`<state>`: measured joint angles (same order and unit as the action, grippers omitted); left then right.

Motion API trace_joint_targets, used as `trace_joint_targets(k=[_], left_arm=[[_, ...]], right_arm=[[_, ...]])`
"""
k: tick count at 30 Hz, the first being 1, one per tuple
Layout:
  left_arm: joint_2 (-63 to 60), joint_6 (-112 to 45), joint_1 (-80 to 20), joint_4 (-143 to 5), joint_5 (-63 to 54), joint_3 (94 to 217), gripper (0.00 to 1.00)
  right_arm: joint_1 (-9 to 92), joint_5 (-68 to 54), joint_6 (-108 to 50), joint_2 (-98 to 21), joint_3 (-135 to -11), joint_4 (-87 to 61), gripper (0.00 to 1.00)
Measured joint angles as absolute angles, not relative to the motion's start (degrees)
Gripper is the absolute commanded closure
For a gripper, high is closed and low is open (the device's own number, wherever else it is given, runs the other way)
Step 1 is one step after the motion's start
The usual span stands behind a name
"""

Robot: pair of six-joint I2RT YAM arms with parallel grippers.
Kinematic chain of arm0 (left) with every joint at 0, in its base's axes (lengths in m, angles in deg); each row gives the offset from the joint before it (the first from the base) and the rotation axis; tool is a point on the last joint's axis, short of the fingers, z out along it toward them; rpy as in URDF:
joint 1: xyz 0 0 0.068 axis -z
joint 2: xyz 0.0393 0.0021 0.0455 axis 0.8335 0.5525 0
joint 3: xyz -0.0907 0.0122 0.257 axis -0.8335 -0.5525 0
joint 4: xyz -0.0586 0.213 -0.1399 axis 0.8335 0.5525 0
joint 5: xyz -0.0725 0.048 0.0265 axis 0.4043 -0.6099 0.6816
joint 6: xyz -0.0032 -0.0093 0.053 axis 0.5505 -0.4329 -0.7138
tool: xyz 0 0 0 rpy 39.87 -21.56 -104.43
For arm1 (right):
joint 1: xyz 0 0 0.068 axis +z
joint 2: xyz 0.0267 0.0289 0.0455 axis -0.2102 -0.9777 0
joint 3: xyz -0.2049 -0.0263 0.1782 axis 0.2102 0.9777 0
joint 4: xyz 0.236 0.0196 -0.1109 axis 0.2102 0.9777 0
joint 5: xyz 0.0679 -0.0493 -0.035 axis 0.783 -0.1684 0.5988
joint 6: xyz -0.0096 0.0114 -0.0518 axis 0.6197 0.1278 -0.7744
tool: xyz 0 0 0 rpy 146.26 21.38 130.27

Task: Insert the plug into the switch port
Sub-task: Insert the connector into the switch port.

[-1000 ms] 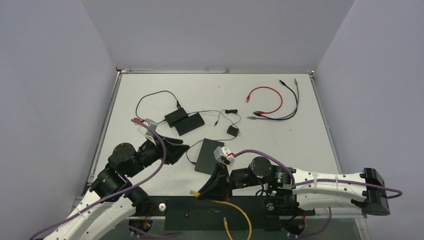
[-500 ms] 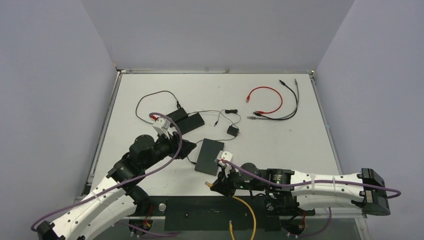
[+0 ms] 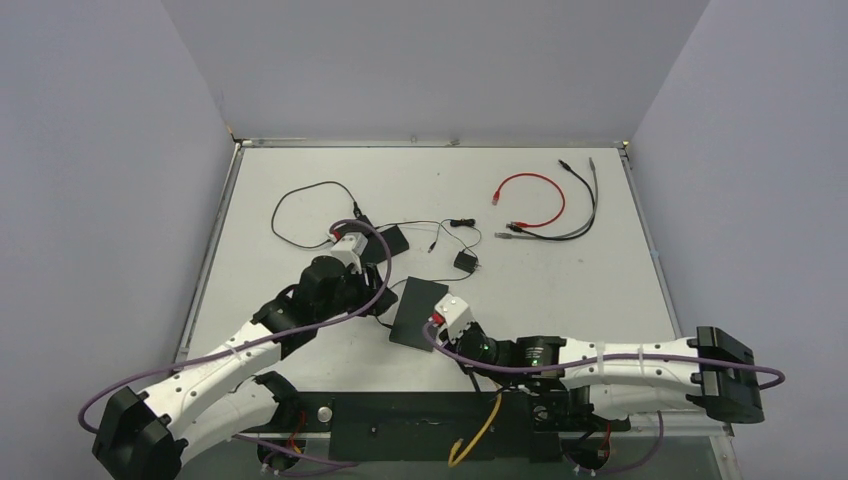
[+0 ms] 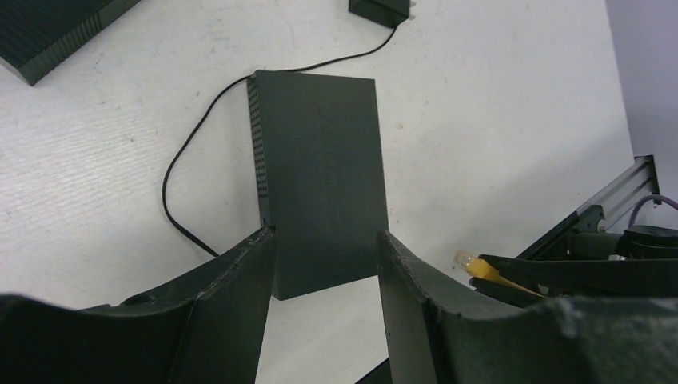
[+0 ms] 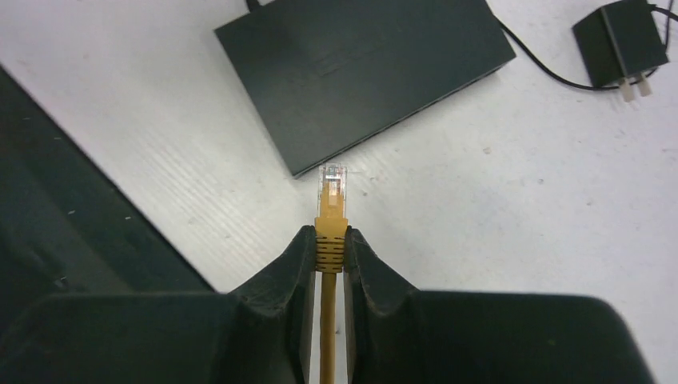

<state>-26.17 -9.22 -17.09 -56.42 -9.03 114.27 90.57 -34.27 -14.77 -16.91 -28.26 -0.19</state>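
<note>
Plug (image 5: pixel 332 192): clear tip on a yellow boot, held off the counter (image 3: pixel 600 290) just short of the switch (image 5: pixel 368 68). It points at the switch's near long edge but does not touch it. No port face shows in any view.

Right claw (image 5: pixel 329 240): closed on the plug's boot, one finger on each side. The yellow cable (image 3: pixel 480 425) trails back between the fingers and down past the counter's front rail.

Switch: flat black box lying on the counter between the two arms, with a vented side wall. A thin black wire (image 4: pixel 172 176) loops away from its far corner.

Left claw (image 4: pixel 326 240): jaws apart, empty, in the air to the left of the switch. It does not touch the box.

Adapter (image 5: pixel 622 38): small black plug-in unit, prongs showing, lying just beyond the switch.
</note>
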Motion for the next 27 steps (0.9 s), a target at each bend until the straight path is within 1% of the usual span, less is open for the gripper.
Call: trace_joint_targets(k=[5,11,21,27], left_arm=[[-21.3,-9.0,-18.2,-56.0,-8.7,114.2,0.53],[-16.8,-9.1,-20.2,-56.1,-6.5,113.6,0.53],[-11.5,-9.4,-22.9,-58.7,-0.4,112.6,0.53],[-8.2,-9.8,-23.3,-60.8,1.9,112.6,0.53]], right_arm=[[90.6,-39.1,-14.5,-24.1,-31.6,1.8,1.00],[90.6,-41.8,-14.2,-32.5,-39.3,7.5,1.00],[87.8,-38.1,-11.8,-37.7,-40.4,11.0,1.00],[85.6,-35.6,-9.2,-38.9,-40.3,9.9,1.00]])
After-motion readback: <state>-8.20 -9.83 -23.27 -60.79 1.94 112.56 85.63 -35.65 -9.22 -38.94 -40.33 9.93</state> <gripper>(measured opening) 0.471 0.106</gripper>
